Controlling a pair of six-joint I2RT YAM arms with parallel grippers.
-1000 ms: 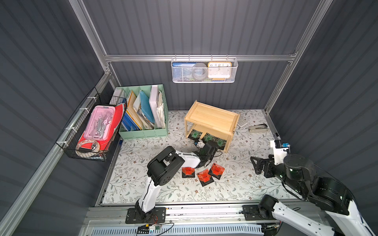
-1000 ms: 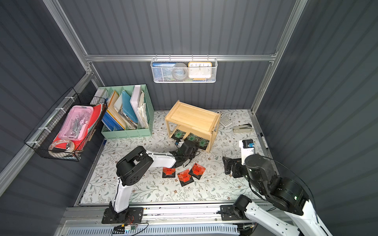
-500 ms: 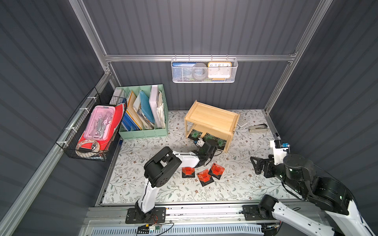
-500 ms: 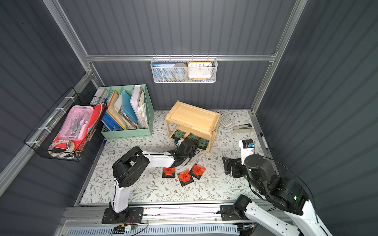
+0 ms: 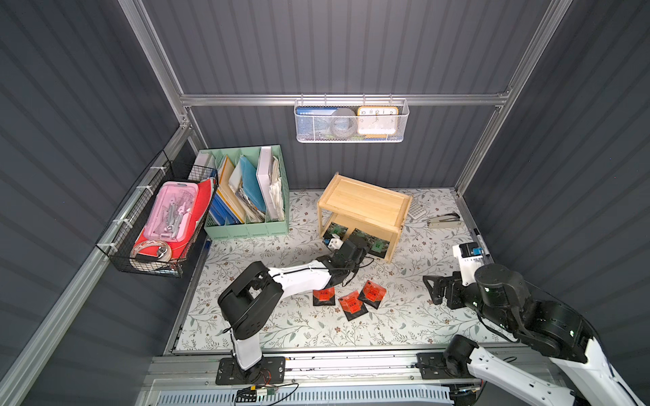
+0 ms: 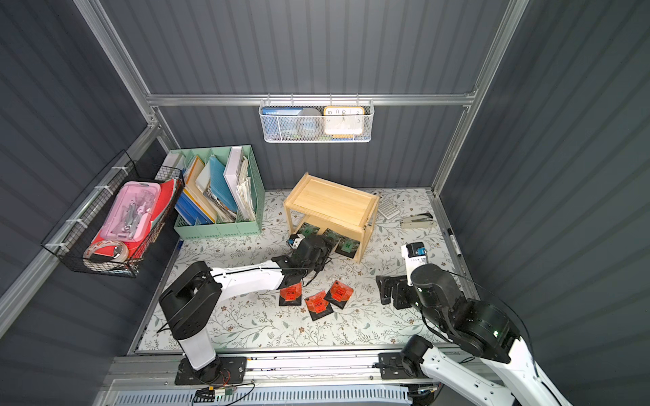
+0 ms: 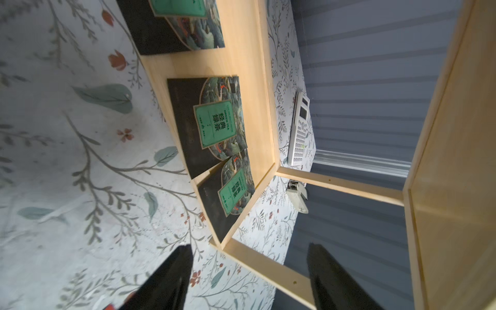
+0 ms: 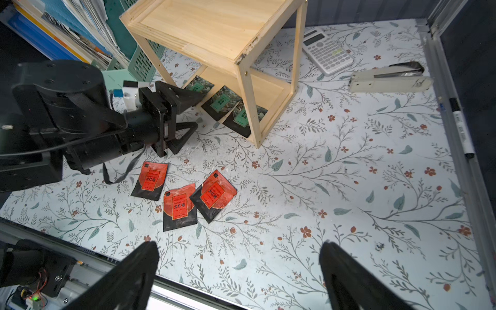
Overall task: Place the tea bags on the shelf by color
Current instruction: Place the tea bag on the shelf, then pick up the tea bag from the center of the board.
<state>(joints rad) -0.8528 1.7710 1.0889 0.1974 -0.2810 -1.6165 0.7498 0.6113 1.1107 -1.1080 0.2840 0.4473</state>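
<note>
The light wooden shelf (image 5: pixel 364 204) stands at the back of the mat. Three green-labelled tea bags lie on its lower tier, two of them overlapping (image 7: pixel 214 123) (image 7: pixel 232 193) and a third further along (image 7: pixel 174 24). My left gripper (image 7: pixel 248 249) sits low at the shelf's open front, open and empty, just outside the tier's corner post. Three red-labelled tea bags (image 8: pixel 150 180) (image 8: pixel 179 206) (image 8: pixel 214 194) lie in a loose cluster on the mat in front of the shelf. My right gripper (image 8: pixel 239 247) hovers open and empty near the mat's front right, well clear of them.
A mint-green file organizer (image 5: pixel 246 197) stands left of the shelf, and a black wire basket (image 5: pixel 158 225) hangs on the left wall. A calculator (image 5: pixel 416 211), stapler (image 5: pixel 444 220) and pen (image 5: pixel 480 240) lie at the back right. A white mesh basket (image 5: pixel 351 121) hangs on the back wall.
My left gripper's jaws have spread wider at the front of the shelf's lower tier, and the left arm's elbow has shifted slightly left. The right arm has shifted slightly left and a little down.
</note>
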